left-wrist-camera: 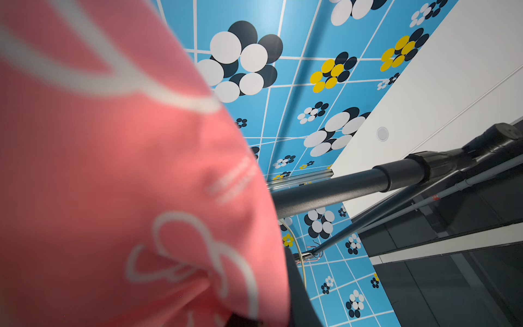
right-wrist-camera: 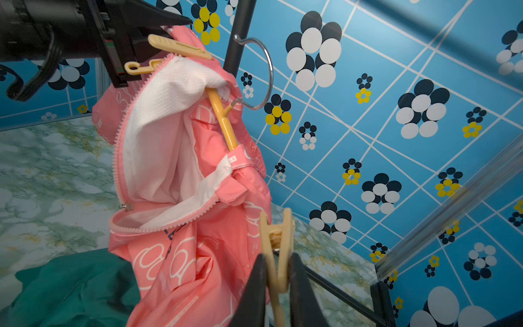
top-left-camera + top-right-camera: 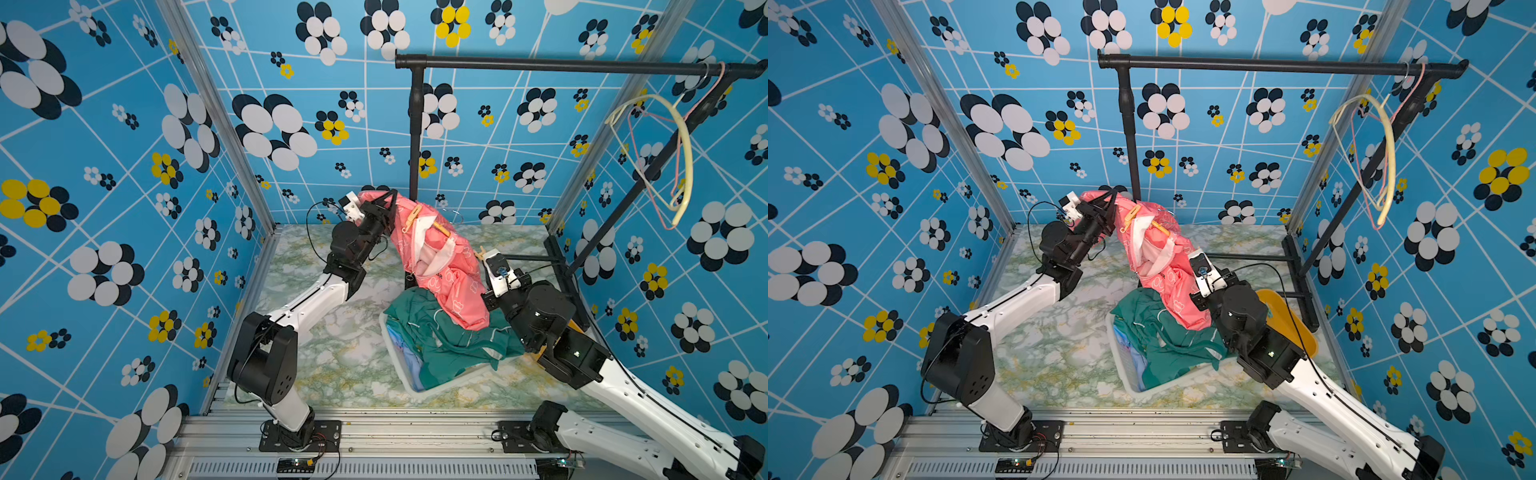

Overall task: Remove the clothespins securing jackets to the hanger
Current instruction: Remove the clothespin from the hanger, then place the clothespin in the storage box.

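Pinching one smooth tan clothespin point(image 2: 278, 240) at the shoulder of the glossy pink jacket point(image 2: 203, 254), your right gripper point(image 2: 278, 256) is clenched on its handles. A second clothespin point(image 2: 178, 46) sits by your left gripper point(image 3: 390, 199), which clamps the other shoulder. One yellow hanger point(image 2: 222, 119) carries the jacket above a crumpled teal jacket point(image 3: 449, 345) in a white basket point(image 3: 392, 353), with the black rack post point(image 3: 415, 137) behind.

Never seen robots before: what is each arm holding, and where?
Right jaws: tan plastic clothespin, by its handle end. Left jaws: glossy pink jacket, at its shoulder.
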Tool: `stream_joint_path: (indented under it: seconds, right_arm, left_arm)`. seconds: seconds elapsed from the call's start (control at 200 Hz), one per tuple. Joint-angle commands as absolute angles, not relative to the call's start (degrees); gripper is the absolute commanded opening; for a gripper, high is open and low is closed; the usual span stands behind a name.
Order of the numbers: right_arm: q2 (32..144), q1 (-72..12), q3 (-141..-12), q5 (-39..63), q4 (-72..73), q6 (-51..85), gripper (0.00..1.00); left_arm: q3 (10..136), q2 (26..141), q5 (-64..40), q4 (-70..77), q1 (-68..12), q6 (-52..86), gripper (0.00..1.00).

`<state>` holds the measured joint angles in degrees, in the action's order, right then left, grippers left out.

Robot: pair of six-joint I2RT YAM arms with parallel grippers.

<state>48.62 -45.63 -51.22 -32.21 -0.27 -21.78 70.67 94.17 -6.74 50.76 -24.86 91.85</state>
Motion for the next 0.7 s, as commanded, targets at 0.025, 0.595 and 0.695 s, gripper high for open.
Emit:
stream_joint_path:
  seconds: [0.025,0.595,0.695]
  right_arm:
    - [46.4,-44.43,-52.6,-30.83,-3.72,-17.15,0.06]
    - [75.06,-0.78,-65.92,-22.48,-42.62,13.8,0.02]
    - [79.44,0.67,-64.58,-21.5,-41.95,15.56,0.02]
  left_arm:
    - [72.99,91.78,-3.34,56.0,-24.37,86.16,0.0]
    - [75.02,92.07,-10.45,59.16,-24.87,87.03,0.0]
    - [75.2,91.93,-11.18,58.82,-24.87,87.18,0.0]
